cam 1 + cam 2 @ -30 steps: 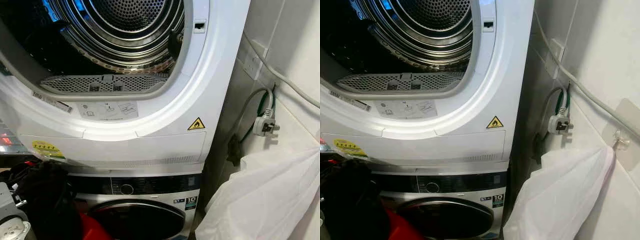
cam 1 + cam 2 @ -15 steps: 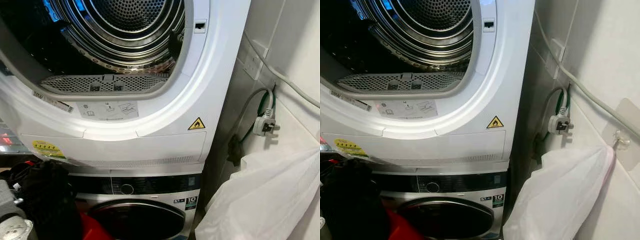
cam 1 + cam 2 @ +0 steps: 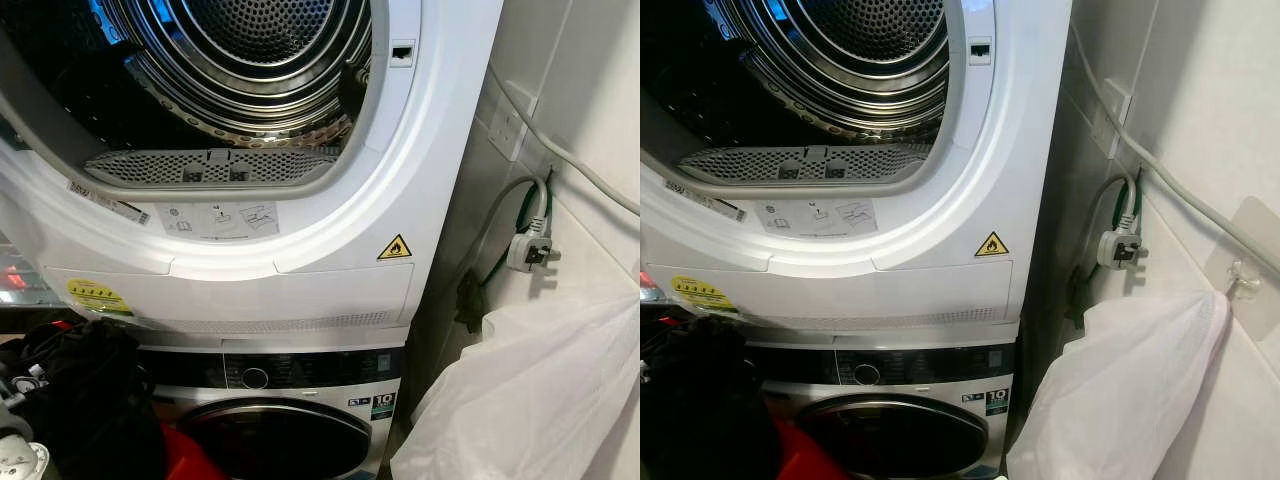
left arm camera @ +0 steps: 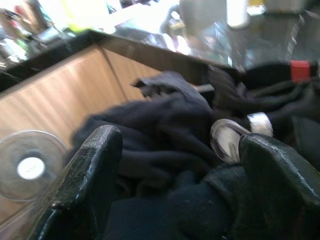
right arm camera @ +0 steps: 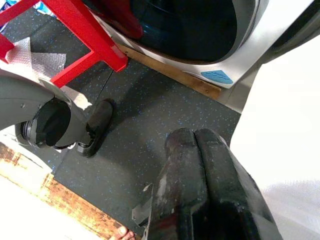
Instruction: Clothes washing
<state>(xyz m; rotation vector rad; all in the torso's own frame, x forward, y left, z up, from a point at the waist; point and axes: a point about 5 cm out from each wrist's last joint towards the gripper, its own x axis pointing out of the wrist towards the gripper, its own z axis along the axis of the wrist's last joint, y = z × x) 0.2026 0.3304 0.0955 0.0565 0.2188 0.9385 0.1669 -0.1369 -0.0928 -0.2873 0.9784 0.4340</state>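
Note:
The white dryer [image 3: 300, 260] stands stacked on the washer [image 3: 300, 375], its door open onto the bare steel drum [image 3: 260, 60]. The washer's round dark door [image 3: 280, 440] is below. A heap of black clothes [image 3: 90, 390] bulges at the lower left, over something red [image 3: 185, 455]. My left arm's wrist [image 3: 15, 460] shows at the bottom-left corner beside the heap. In the left wrist view my left gripper [image 4: 182, 142] is open, fingers wide apart, with dark clothes [image 4: 160, 140] lying between and beyond them. My right gripper [image 5: 195, 137] hangs shut over the dark floor near the washer's base.
A white bag [image 3: 530, 400] hangs from a wall hook to the right of the machines, below a dangling plug [image 3: 527, 250] and cable. The right wrist view shows a red frame's legs [image 5: 85, 35], a grey device [image 5: 97, 125] and the speckled floor mat [image 5: 150, 110].
My left arm's wrist has moved only slightly at the bottom-left corner, and the black clothes sit about where they were. The view has crept a little.

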